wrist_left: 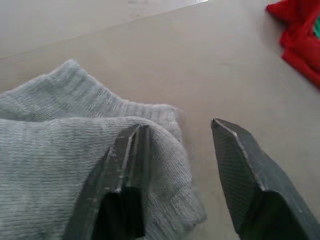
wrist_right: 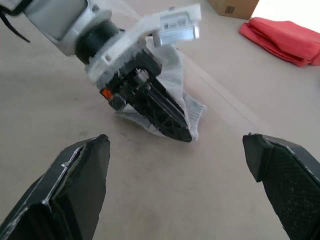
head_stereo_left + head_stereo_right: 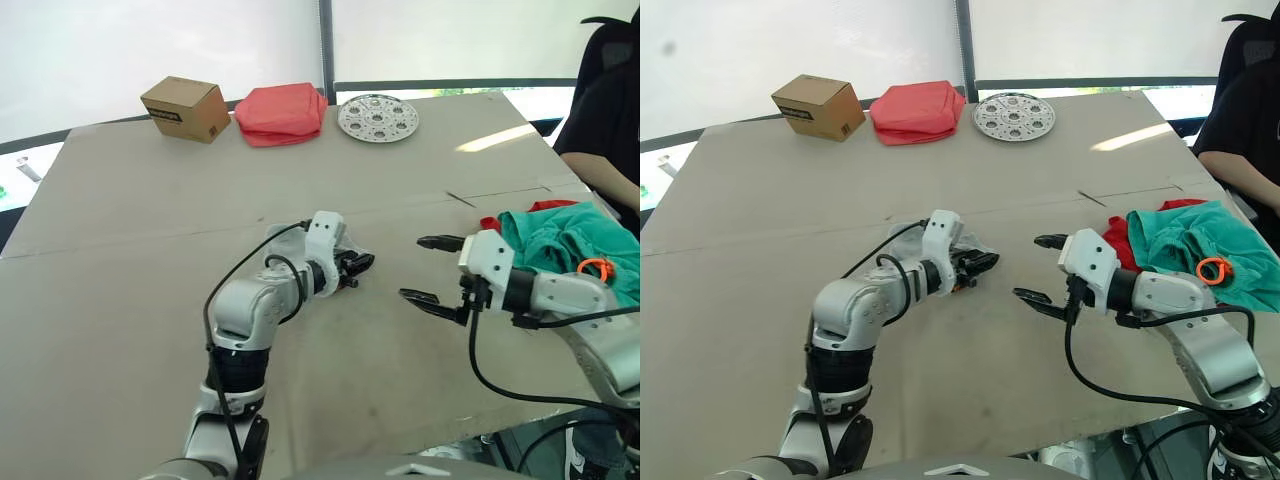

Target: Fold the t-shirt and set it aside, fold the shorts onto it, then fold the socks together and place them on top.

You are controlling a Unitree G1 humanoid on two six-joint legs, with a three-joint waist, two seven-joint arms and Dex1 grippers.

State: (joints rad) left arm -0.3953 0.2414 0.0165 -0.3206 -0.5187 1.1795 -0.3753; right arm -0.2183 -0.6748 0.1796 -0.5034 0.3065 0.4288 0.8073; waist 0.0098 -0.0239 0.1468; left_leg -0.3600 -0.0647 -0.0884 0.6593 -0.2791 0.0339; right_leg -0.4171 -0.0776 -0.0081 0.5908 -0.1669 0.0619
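The light grey socks (image 1: 65, 150) lie bunched on the table in the middle, under and behind my left gripper (image 3: 355, 268). That gripper is open: one finger (image 1: 125, 170) rests on the sock's edge, the other stands over bare table. My right gripper (image 3: 413, 268) hangs wide open a short way to the right, facing the left one, with nothing between its fingers. The teal shorts (image 3: 560, 240), with an orange drawstring end (image 3: 596, 268), lie crumpled at the table's right edge on top of the red t-shirt (image 3: 1118, 235), which shows along their near-left and far edges.
At the far side of the table (image 3: 150, 230) stand a cardboard box (image 3: 186, 108), a folded coral-pink cloth (image 3: 282, 113) and a round perforated metal plate (image 3: 377, 117). A person in black (image 3: 610, 100) sits at the far right.
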